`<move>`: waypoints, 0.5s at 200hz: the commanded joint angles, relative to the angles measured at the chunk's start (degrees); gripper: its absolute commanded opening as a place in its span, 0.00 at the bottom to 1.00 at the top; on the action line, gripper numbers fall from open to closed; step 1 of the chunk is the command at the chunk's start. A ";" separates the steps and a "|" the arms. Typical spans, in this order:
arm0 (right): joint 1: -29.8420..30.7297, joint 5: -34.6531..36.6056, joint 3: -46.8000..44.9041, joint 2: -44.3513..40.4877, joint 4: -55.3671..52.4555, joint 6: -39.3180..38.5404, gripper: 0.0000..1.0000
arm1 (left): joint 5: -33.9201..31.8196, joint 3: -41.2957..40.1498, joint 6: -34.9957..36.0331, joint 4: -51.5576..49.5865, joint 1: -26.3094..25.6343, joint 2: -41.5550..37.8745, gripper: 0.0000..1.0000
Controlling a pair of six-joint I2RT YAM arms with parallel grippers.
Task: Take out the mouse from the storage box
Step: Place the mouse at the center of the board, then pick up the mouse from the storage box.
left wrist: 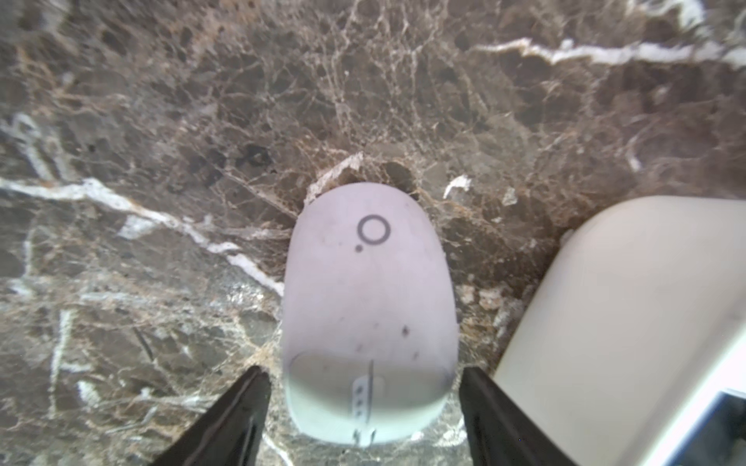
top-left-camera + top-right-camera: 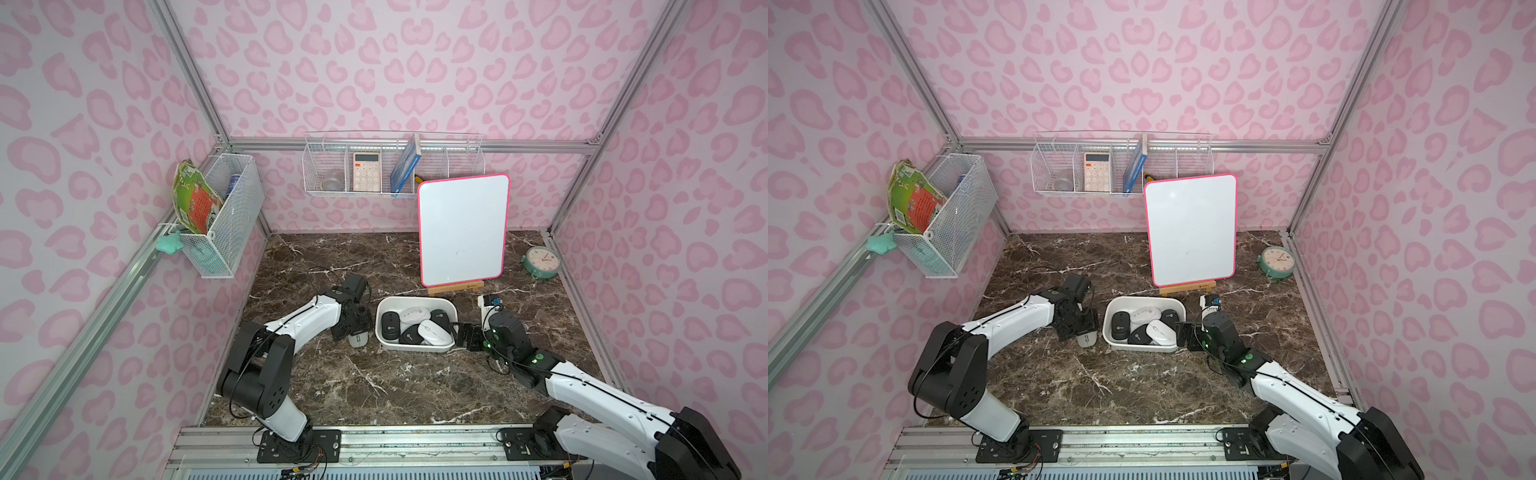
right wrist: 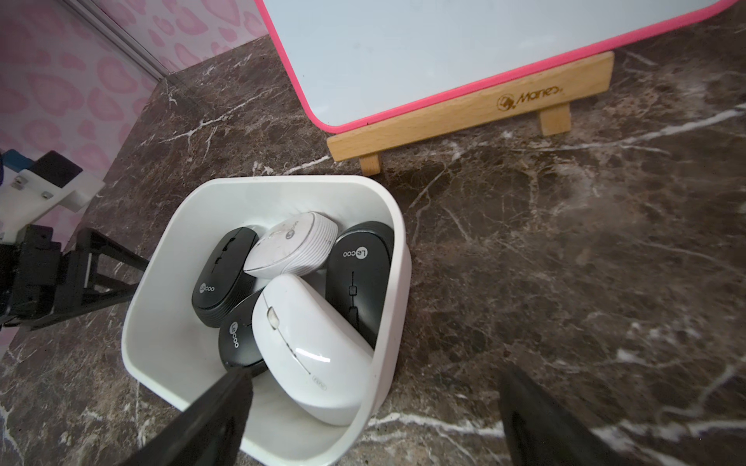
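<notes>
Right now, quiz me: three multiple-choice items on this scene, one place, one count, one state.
1. Where is the mouse at the left gripper? A in the box; B on the table beside the box; C held in the air.
2. How many mice are in the box? A three; B seven; C five.
3. The right gripper is: A open; B shut on a mouse; C shut, empty.
1 B: it lies on the table outside the box. 2 C: three black, two white. 3 A: its jaws stand wide apart.
</notes>
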 commanded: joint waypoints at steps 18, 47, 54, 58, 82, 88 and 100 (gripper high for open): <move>0.25 -0.56 1.81 1.04 -0.41 -1.59 0.97 | -1.97 -2.34 -0.50 1.16 0.03 -4.10 0.85; 1.47 -0.77 3.75 2.84 -1.56 -3.55 0.96 | -3.85 -6.54 -1.37 4.37 0.03 -9.83 0.86; 1.87 -0.73 4.69 3.53 -2.27 -4.17 0.96 | -4.11 -7.93 -1.48 5.43 0.03 -11.70 0.86; 2.19 -0.69 5.05 3.99 -2.65 -4.68 0.96 | -4.29 -8.82 -1.48 6.22 0.03 -12.79 0.86; 4.38 0.32 7.76 6.63 -4.42 -7.55 0.95 | -6.22 -12.72 -1.57 8.52 0.03 -18.95 0.87; 4.79 0.21 8.67 7.55 -5.32 -8.15 0.95 | -6.76 -13.40 -1.57 8.78 0.03 -20.32 0.88; 5.84 0.07 10.69 9.55 -6.87 -9.76 0.95 | -7.20 -14.95 -1.41 9.74 0.03 -23.25 0.88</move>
